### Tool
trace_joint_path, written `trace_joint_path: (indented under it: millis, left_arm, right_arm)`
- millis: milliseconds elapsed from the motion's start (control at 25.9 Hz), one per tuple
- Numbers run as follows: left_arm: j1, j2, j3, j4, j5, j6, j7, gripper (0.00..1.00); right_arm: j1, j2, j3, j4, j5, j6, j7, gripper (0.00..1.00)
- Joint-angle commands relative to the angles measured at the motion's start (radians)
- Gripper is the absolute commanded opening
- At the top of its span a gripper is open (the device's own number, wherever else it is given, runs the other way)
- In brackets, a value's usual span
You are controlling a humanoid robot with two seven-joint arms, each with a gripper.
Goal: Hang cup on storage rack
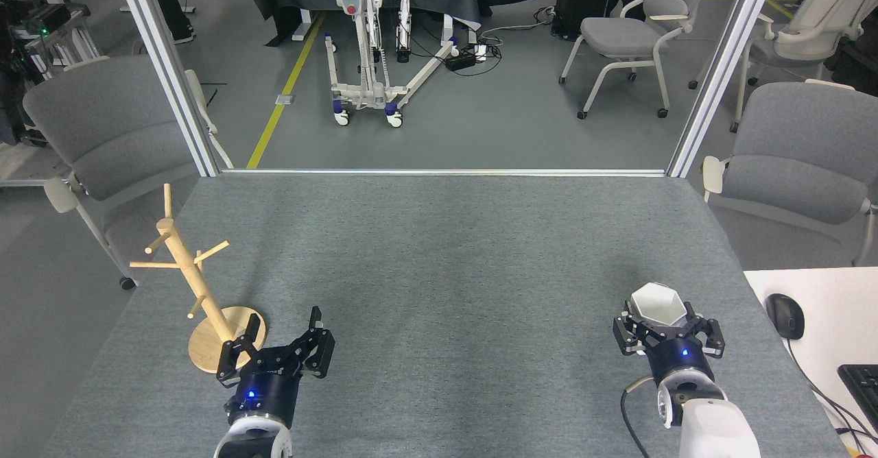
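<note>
we work over a grey felt table (439,252), with grey chairs (103,136) and a wheeled lift frame (367,53) beyond. the white faceted cup (657,305), hexagonal rim up, sits near the right edge, clamped in our right gripper (664,326). our left gripper (281,338) stands spread apart beside the wooden storage rack (195,286).
</note>
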Motion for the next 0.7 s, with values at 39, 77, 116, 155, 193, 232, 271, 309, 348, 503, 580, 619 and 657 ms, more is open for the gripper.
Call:
trace_joint_path:
  millis: [39,77,116,155,193,232,271,309,348,503,580,619,657]
  left_arm:
    - [0.000,0.001,0.000,0.000,0.000,0.000,0.000,0.99]
    - [0.000,0.001,0.000,0.000,0.000,0.000,0.000,0.99]
    - [0.002,0.001,0.000,0.000,0.000,0.000,0.000,0.99]
    - [0.002,0.001,0.000,0.000,0.000,0.000,0.000,0.99]
    - [0.002,0.001,0.000,0.000,0.000,0.000,0.000,0.99]
    - [0.003,0.001,0.000,-0.002,0.000,0.000,0.000,0.99]
    - [0.003,0.001,0.000,-0.002,0.000,0.000,0.000,0.99]
    - [0.003,0.001,0.000,-0.002,0.000,0.000,0.000,0.99]
    - [0.003,0.003,0.000,-0.002,0.000,0.000,0.001,0.99]
    - [0.006,0.001,0.000,-0.005,0.000,0.000,0.001,0.99]
    - [0.008,0.000,0.000,-0.006,0.000,0.000,0.001,0.99]
    - [0.008,-0.002,0.000,-0.006,0.000,0.000,0.003,0.99]
    - [0.008,-0.002,0.000,-0.009,0.000,0.000,0.004,0.99]
  right_arm:
    - [-0.028,0.002,0.009,0.031,0.000,0.002,0.000,0.99]
    - [-0.032,0.002,0.009,0.038,0.000,0.002,0.000,0.99]
    - [-0.032,0.004,0.009,0.044,0.000,0.002,0.000,0.99]
    - [-0.034,0.004,0.009,0.047,0.000,0.002,0.000,0.99]
    - [-0.034,0.005,0.009,0.048,0.000,0.002,0.000,0.99]
    - [-0.038,0.005,0.009,0.051,0.000,0.002,0.000,0.99]
    - [-0.043,0.005,0.009,0.053,-0.002,0.002,0.000,0.99]
    - [-0.046,0.005,0.008,0.058,-0.002,0.003,0.000,0.99]
    - [-0.046,0.007,0.009,0.067,-0.002,0.002,0.000,0.99]
    - [-0.048,0.008,0.008,0.084,-0.003,0.002,0.000,0.99]
    - [-0.048,0.008,0.008,0.084,-0.009,0.000,0.000,0.99]
    - [-0.048,0.008,0.008,0.084,-0.014,0.000,0.000,0.99]
    - [-0.049,0.008,0.008,0.085,-0.015,0.000,0.000,0.99]
